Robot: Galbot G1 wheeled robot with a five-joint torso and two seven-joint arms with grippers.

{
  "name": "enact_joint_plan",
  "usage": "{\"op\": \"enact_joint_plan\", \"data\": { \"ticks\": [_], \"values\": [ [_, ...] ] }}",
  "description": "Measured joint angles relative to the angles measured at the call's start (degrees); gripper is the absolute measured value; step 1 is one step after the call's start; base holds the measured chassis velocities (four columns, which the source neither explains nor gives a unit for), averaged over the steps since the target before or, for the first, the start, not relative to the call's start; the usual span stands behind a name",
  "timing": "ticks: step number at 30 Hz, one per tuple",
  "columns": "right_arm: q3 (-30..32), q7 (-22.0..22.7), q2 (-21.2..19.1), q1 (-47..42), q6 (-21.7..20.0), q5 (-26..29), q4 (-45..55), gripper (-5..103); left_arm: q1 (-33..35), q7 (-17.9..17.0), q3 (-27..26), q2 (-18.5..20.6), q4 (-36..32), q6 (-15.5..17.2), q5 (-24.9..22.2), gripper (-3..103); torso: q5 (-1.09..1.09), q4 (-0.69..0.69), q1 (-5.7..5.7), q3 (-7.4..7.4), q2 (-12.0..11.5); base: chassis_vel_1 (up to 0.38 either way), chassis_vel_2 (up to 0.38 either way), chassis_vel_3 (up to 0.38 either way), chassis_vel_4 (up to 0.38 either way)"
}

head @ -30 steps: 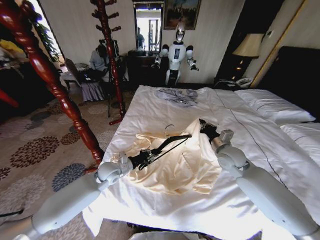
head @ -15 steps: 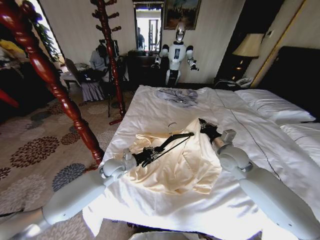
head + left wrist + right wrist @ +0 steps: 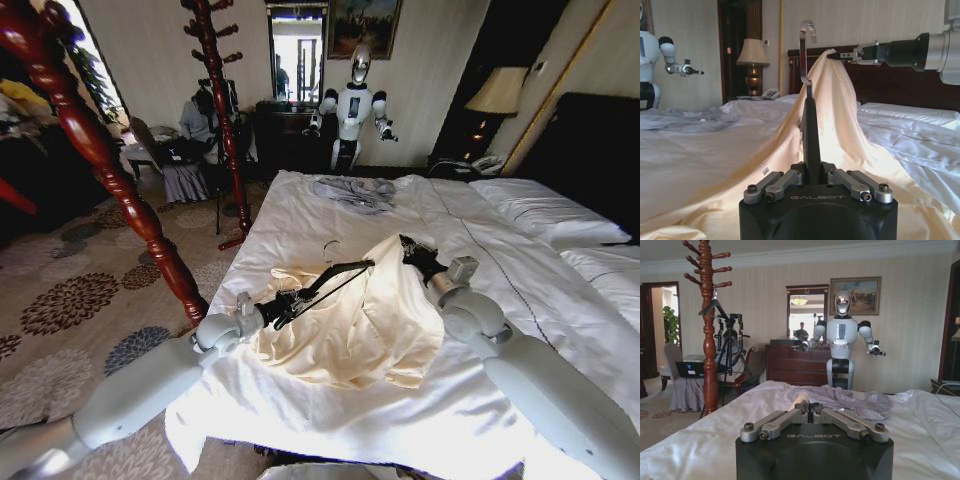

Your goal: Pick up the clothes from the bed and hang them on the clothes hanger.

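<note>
Now the left gripper point(image 3: 281, 307), clamped on the hanger point(image 3: 325, 283), has shifted it slightly sideways — right gripper point(image 3: 411, 249) pinches the shirt point(image 3: 370, 325) up, so threading looks close.

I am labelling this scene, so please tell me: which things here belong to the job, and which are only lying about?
Job:
- cream shirt, pinched up by the right end effector
- black hanger, held by the left end effector
- bed

Lying about:
- grey garment
- wooden coat stand
- lamp
- pillows
</note>
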Motion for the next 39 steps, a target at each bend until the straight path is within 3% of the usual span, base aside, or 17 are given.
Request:
{"op": "enact_joint_plan", "data": {
  "ticks": [9, 26, 39],
  "values": [
    [1.0, 0.8, -0.5, -0.2, -0.6, 2.6, 1.9, 0, -2.8, -0.9, 4.4, -3.0, 0.5, 0.4, 0.5, 16, 0.0, -0.01, 0.0, 0.0, 0.0, 0.0, 0.0, 0.0, 0.0],
    [4.5, 3.5, 0.2, -3.7, -2.0, 8.5, 8.2, 0, -5.9, -1.9, 7.9, -6.8, 3.8, 1.1, -1.2, 16, 0.0, 0.0, 0.0, 0.0, 0.0, 0.0, 0.0, 0.0, 0.0],
    [4.2, 3.6, 2.3, -7.3, -2.3, 7.1, 9.1, 0, -5.9, -3.6, 6.6, -8.2, 3.1, 1.7, -4.4, 16, 0.01, 0.0, 0.0, 0.0, 0.0, 0.0, 0.0, 0.0, 0.0]
  ]
}}
